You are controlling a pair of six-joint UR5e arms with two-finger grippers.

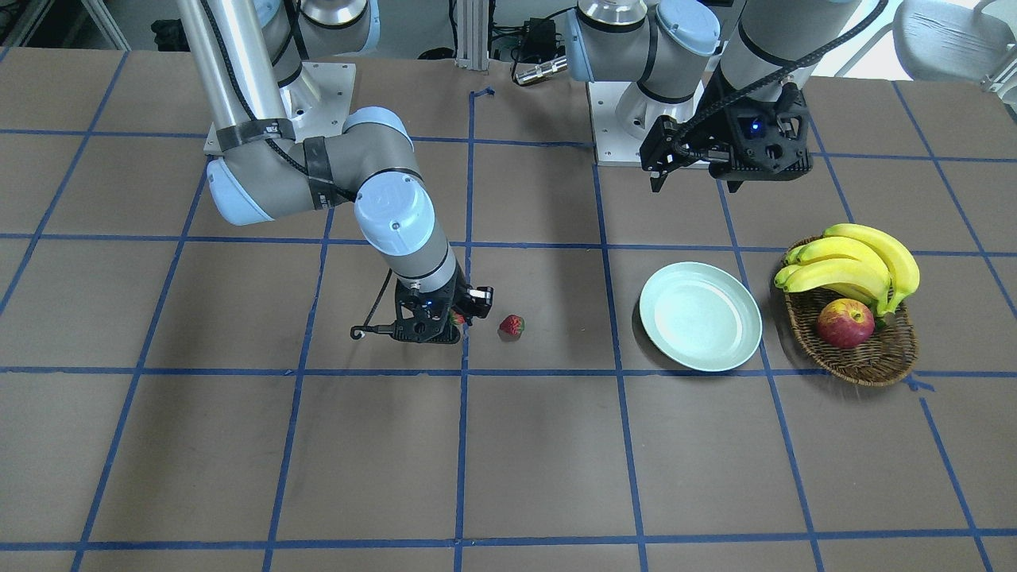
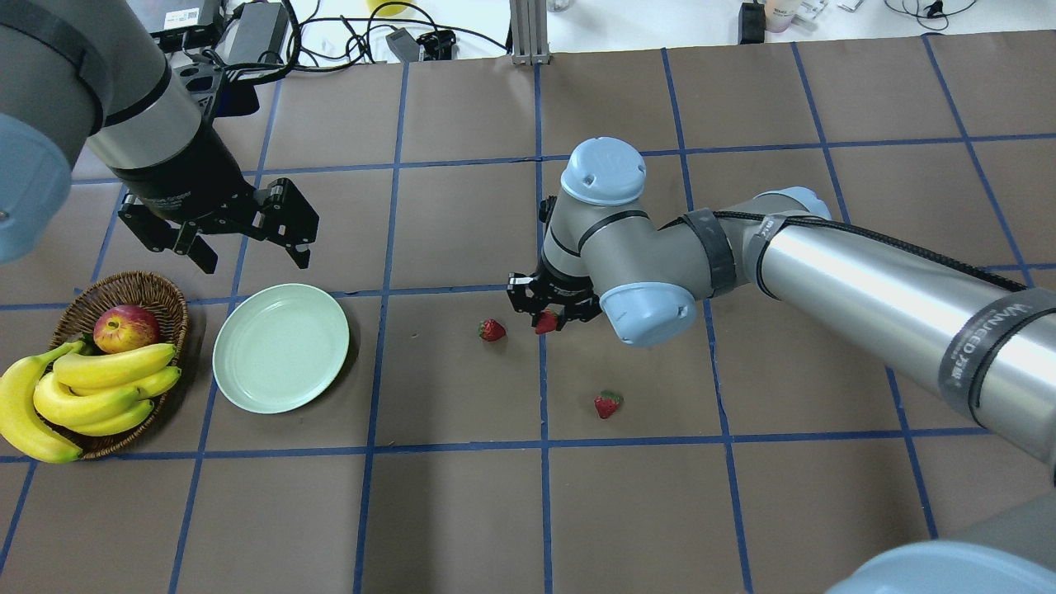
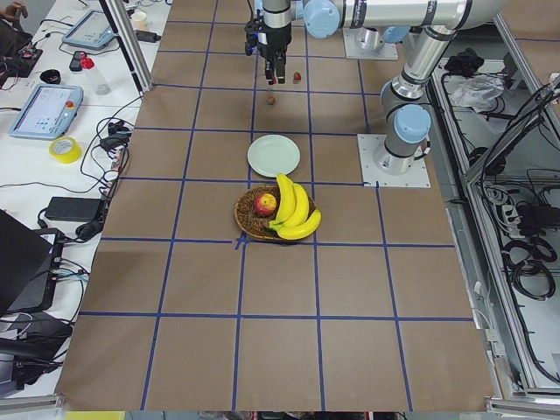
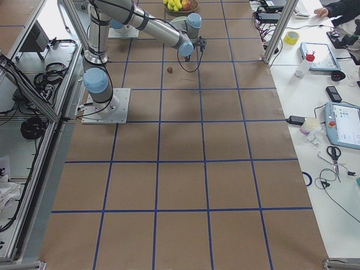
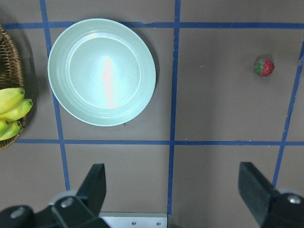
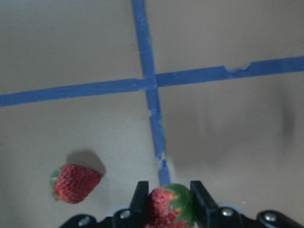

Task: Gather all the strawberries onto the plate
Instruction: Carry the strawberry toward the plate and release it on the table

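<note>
At the far left of the overhead view sits a wicker basket [image 2: 161,289] of bananas [image 2: 99,388] and an apple [image 2: 125,327]. The mint-green plate [image 2: 280,346] lies just beside it on the surface. High above the surface near the plate hangs the left pincer [image 2: 252,257], jaws spread wide, holding nothing. Further right, the first strawberry [image 2: 492,330] lies on its side, well apart from the plate; the right wrist view shows its leafy cap to the left and its tip to the right. Just beside it, the right pincer [image 6: 168,189] is clamped on a second strawberry [image 6: 161,206], jaws narrowed to the berry's width. Its green cap is turned toward the right-hand finger, so its long axis runs across the jaws. Whether it clears the surface cannot be told. Nearer the robot, a third strawberry [image 2: 608,404] lies alone, cap pointing up-right in the overhead view.
</note>
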